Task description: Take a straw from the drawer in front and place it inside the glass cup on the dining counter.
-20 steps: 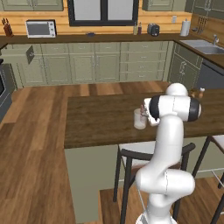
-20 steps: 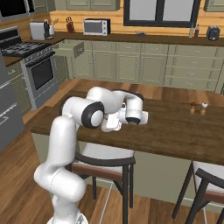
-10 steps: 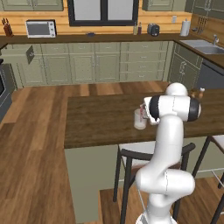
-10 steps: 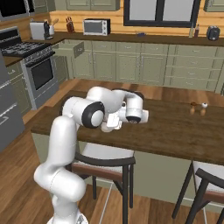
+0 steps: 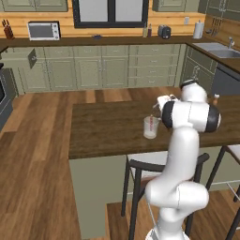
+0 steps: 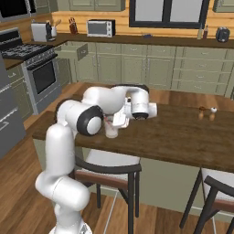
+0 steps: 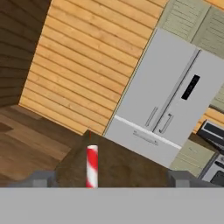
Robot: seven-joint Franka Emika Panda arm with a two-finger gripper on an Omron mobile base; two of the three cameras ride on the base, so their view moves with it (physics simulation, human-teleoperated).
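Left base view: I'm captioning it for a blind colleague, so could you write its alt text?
A small clear glass cup stands on a dark brown wooden dining counter, with the white robot arm's tool beside its rim. Behind lie pale green kitchen cabinets, a white microwave and a dark-framed window.

The glass cup [image 5: 150, 127] is standing on the worktop [image 5: 103, 126], near its front edge, with the straw [image 7: 92, 166] sticking up in it. The tool [image 5: 158, 106] is hovering just beside the cup. Two shakers [image 6: 206, 113] are sitting well off to the right.
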